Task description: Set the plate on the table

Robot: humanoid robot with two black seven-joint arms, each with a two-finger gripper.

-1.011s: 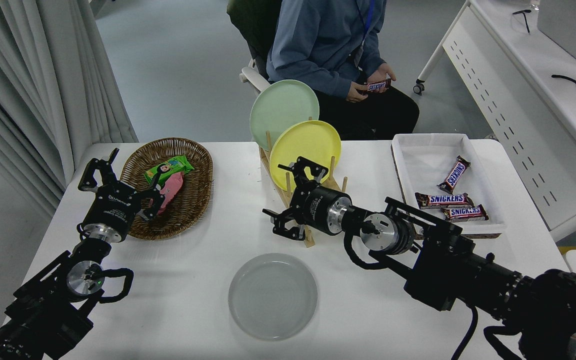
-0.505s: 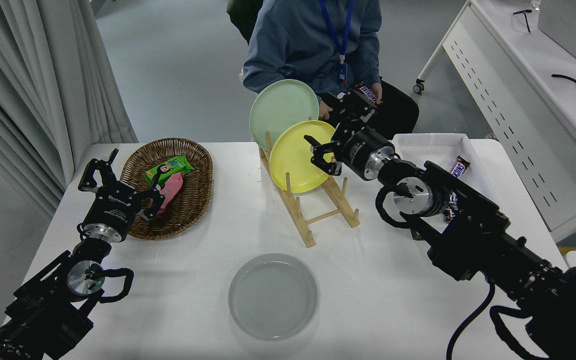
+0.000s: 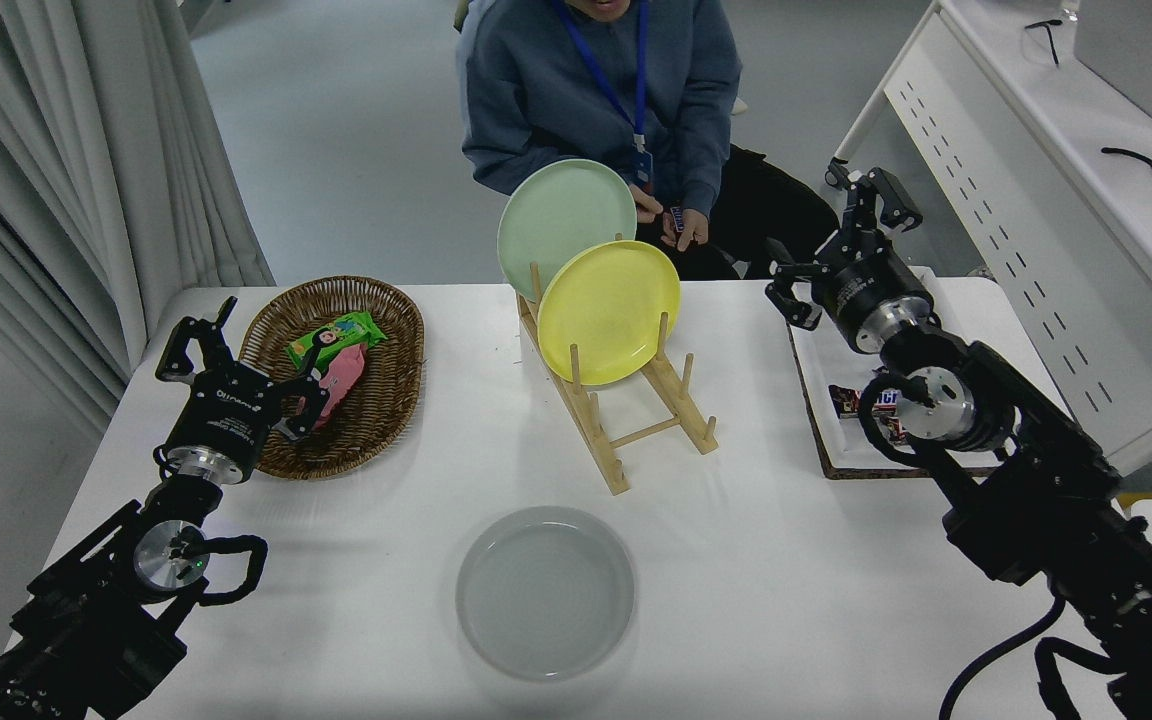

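With the round light grey glossy plate point(image 3: 545, 592) already flat on the white table point(image 3: 736, 560) (near centre), the right gripper point(image 3: 841, 240), spread wide and empty at the far right, should retreat high, clear of the wooden rack point(image 3: 626, 420).

The round, glossy light grey plate point(image 3: 545, 592) lies flat on the white table point(image 3: 786, 600), near its front edge.

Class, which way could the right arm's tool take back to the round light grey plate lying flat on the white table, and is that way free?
Probably yes: the right tool, open and empty, is raised over the table's far right edge. Bare tabletop lies around the round light grey plate, and the wooden rack stands well behind it.
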